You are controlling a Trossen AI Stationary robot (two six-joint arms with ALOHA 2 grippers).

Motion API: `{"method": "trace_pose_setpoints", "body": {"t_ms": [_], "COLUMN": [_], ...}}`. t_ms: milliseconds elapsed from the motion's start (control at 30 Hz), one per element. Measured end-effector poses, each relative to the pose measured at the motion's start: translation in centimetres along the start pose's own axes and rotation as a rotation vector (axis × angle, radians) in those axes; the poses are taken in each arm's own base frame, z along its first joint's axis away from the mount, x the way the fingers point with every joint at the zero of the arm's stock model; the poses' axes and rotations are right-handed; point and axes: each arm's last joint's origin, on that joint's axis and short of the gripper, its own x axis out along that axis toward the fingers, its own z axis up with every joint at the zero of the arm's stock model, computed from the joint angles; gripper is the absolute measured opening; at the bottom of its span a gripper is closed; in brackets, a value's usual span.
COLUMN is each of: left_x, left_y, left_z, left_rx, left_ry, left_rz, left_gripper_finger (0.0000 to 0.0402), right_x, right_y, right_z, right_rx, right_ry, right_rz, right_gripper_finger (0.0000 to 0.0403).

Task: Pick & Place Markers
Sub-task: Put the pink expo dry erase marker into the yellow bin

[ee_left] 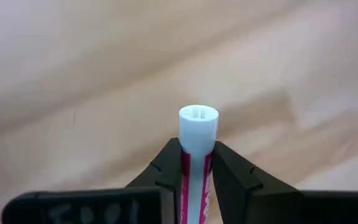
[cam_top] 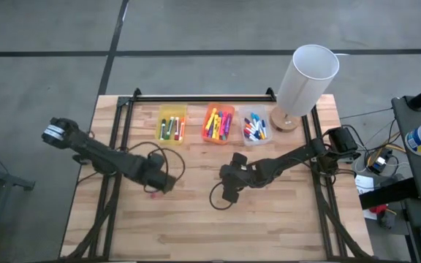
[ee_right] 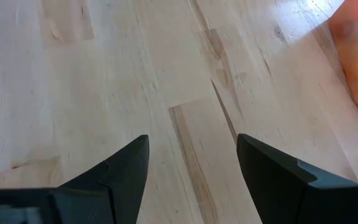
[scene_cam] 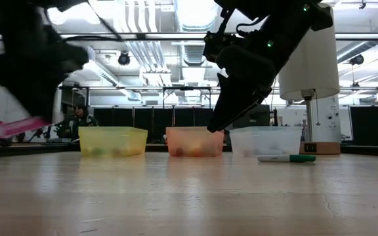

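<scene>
— So, where does your marker lie?

— In my left gripper (ee_left: 197,171): its fingers are pinched on the slim pink marker with a pale blue end cap (ee_left: 197,134), whose long axis runs straight out between them, lifted off the wooden table (cam_top: 196,219). The three small plastic bins (cam_top: 214,124) stand well apart from it, toward the far edge.

— And your right?

— My right gripper (ee_right: 191,162) hangs spread wide, holding nothing, over bare wood near the orange bin. A green-capped white marker (scene_cam: 287,158) lies flat by the clear bin.

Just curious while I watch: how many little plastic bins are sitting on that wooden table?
3, in a row at the table's far side: yellow plastic bin on the left, orange plastic bin in the middle, clear plastic bin on the right.
</scene>
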Motion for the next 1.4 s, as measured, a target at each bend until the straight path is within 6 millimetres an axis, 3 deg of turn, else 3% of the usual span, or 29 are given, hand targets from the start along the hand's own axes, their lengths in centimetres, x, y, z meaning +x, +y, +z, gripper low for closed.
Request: {"method": "trace_pose_setpoints", "body": {"t_ms": [333, 667, 800, 967, 1400], "left_x": [-3.4, -5.5, -4.7, -2.8, 4.1], "left_y": [1.1, 3.3, 4.0, 5.5, 7.1], "left_z": [6.9, 15.8, 18.5, 20.6, 23.7], "left_rx": [0.011, -0.024, -0.035, -0.082, -0.090], "left_ry": [-0.244, -0.431, -0.430, -0.404, -0.217], "left_rz": [-0.066, -0.157, -0.220, -0.134, -0.004], "left_gripper_finger": [0.0061, 0.0062, 0.0062, 0.0062, 0.0062], "right_x": [0.0, 0.0, 0.0, 0.0, 0.0], "right_y": [0.0, 0.1, 0.1, 0.1, 0.1], "right_z": [0.0, 0.2, 0.2, 0.1, 0.1], "right_rx": [0.000, 0.006, 0.006, 0.006, 0.006], "right_ry": [0.000, -0.016, -0.015, -0.015, -0.014], "right_rz": [0.000, 0.008, 0.008, 0.008, 0.008], "right_gripper_finger": [0.0237, 0.0237, 0.0235, 0.0238, 0.0240]}}
